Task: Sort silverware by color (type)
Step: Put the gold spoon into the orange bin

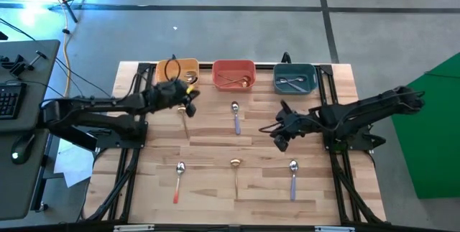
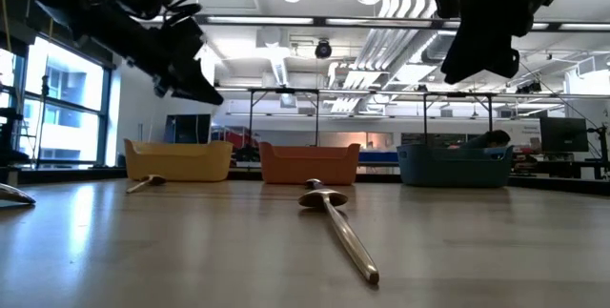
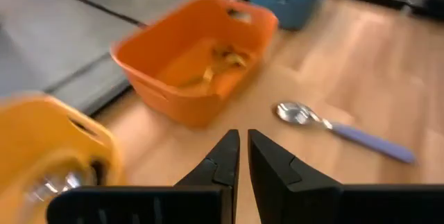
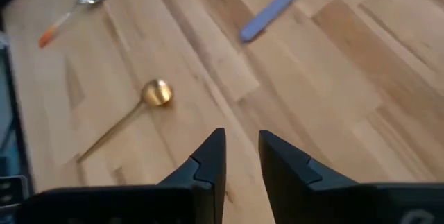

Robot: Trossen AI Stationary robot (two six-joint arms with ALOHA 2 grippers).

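Note:
Spoons lie flat on the wooden table [image 1: 208, 138]: a purple-handled one [image 1: 236, 117] at the middle, and a red-handled one [image 1: 178, 180], a gold one [image 1: 235, 174] and another purple-handled one [image 1: 292, 178] in the near row. A thin spoon [image 2: 143, 184] lies before the yellow bin [image 1: 185, 72]. The red bin [image 1: 233, 74] and teal bin [image 1: 295, 78] each hold spoons. My left gripper [image 1: 190, 104] hovers near the yellow bin, fingers nearly together, nothing between them [image 3: 243, 148]. My right gripper [image 1: 279, 135] hangs open and empty above the table's right middle, over bare wood beside the gold spoon [image 4: 156, 93].
The three bins stand in a row along the far edge. Black frame rails run along the table's left and right sides. Free wood lies between the middle spoon and the near row. A desk with a keyboard [image 1: 11, 99] stands off the table's left.

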